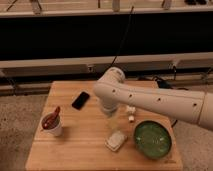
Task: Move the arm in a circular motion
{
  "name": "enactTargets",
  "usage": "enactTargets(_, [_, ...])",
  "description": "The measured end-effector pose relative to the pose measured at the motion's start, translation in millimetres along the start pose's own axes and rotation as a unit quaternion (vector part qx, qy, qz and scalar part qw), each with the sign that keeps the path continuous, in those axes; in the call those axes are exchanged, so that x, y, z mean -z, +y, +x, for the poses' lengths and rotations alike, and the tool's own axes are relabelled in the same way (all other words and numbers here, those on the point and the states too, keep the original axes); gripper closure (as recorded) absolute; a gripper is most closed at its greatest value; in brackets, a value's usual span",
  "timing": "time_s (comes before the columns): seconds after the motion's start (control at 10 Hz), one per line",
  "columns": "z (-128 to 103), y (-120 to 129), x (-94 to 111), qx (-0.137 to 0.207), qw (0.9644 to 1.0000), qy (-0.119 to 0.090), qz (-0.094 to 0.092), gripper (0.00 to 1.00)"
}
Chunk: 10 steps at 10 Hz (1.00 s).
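The arm (155, 100) reached over the table (75, 147), gripper (114, 121) above a white block (116, 141), its state impossible to tell; the circle seemed unfinished.

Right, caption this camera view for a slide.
White robot arm reaches over a wooden table, gripper hanging near a white block beside a green bowl.

The glossy white arm (155, 100) is stretched in from the right and bent downward at a bulbous joint. The tool (114, 121) is held low above the middle of the counter (75, 147).
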Motion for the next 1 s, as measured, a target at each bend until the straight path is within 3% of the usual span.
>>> enactTargets(0.3, [6.0,-2.3,-2.1,-0.004,1.0,-0.002,0.0,0.2])
enactTargets(0.6, [26.8,20.7,-1.5,-0.016,0.9998,-0.006,0.002,0.2])
enactTargets(1.0, [39.0,27.1,-1.0,-0.038,0.9992,-0.013,0.004,0.2])
